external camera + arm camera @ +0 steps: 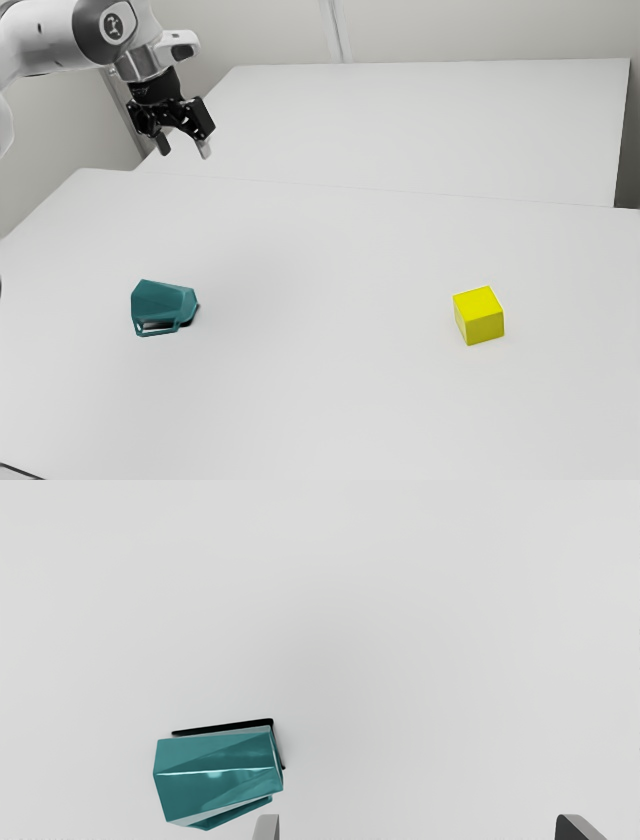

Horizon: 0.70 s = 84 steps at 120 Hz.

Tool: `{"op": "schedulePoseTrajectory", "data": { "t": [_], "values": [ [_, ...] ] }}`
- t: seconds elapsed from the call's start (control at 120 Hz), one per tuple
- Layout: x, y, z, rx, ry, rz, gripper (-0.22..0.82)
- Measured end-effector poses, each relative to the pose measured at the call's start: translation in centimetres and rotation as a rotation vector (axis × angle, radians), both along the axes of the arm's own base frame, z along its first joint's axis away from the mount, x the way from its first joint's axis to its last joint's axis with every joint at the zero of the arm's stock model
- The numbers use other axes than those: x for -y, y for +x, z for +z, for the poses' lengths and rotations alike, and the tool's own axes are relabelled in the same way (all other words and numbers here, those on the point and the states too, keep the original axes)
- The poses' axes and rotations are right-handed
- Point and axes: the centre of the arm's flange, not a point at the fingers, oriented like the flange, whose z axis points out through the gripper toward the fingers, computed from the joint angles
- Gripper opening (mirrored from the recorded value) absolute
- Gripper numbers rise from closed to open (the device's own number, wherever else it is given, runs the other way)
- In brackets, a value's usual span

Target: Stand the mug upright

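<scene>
The gripper [184, 151] hangs high above the table at the exterior view's upper left, open, with nothing between its fingers. A teal faceted mug [162, 303] lies on its side on the table, its handle toward the exterior view's bottom edge. In the wrist view the mug [217, 775] is below the open gripper [417, 827], off to one finger's side, with its handle partly hidden beneath the body. Clear height separates the mug from the fingers.
A yellow cube [479, 316] rests on the white table [320, 400], well to the exterior view's right of the mug. Another white surface [420, 125] extends behind, up to the walls.
</scene>
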Motion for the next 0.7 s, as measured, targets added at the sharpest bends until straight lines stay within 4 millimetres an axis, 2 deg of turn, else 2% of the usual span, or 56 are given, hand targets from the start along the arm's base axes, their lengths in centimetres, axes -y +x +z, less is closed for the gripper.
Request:
{"op": "schedulePoseTrajectory", "data": {
  "t": [0.375, 0.517, 0.583, 0.7],
  "values": [
    [0.0, -0.2, 0.1, -0.004, -0.003, 0.008, 0.6],
    [0.1, -1.9, 0.0, -0.024, -0.03, 0.017, 0.6],
    [-1.8, -2.8, -0.5, -0.043, -0.076, 0.051, 0.6],
    [-7.9, -4.7, -3.2, -0.092, -0.197, 0.157, 0.6]
  ]
}}
